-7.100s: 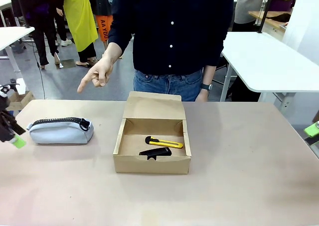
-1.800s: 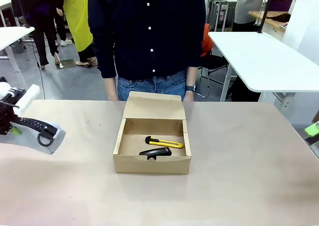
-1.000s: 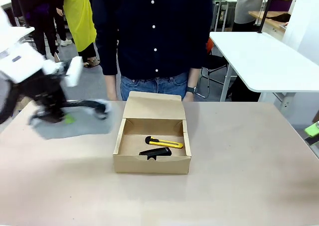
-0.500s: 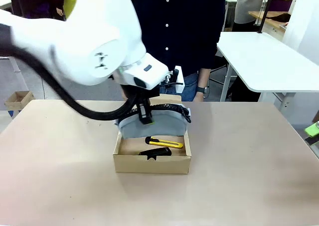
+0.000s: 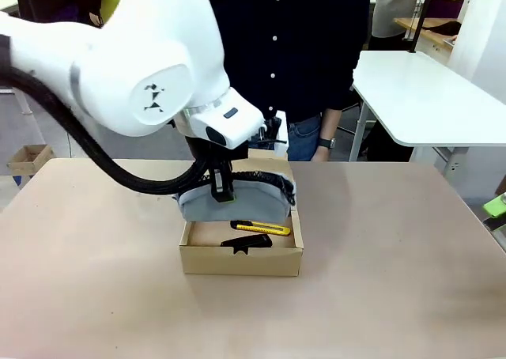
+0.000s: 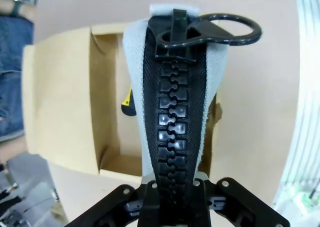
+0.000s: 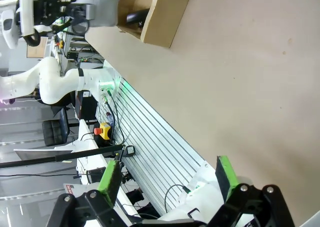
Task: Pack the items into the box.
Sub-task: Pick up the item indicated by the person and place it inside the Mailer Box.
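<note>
Left arm: the white robot arm (image 5: 142, 74) reaches from the left across to the middle of the pale brown table (image 5: 395, 288).

Left pincer (image 5: 223, 188): clamped tight on the top of the soft grey-blue pouch (image 5: 237, 206). In the wrist view, the pincer (image 6: 175, 199) has the chunky black zipper (image 6: 172, 117) running up from between its fingers.

Pouch: held over the far half of the shallow brown cardboard box (image 5: 241, 261), lengthwise along it, with its underside still above the rim. Its black ring pull (image 6: 217, 31) sticks out at the free end.

Box: it stands open at the table's middle, its lid flap mostly hidden behind the pouch.

Knife: the slim yellow-and-black utility knife (image 5: 262, 228) lies inside the box, just in front of the pouch.

Black tool: the small black stapler-like tool (image 5: 247, 244) lies inside, near the front wall.

Person: a dark buttoned shirt (image 5: 308, 51) stands behind the box, at the far edge.

Right pincer (image 7: 169, 176): jaws spread wide with nothing between the green pads, above bare table, well apart from the box (image 7: 162, 9).
</note>
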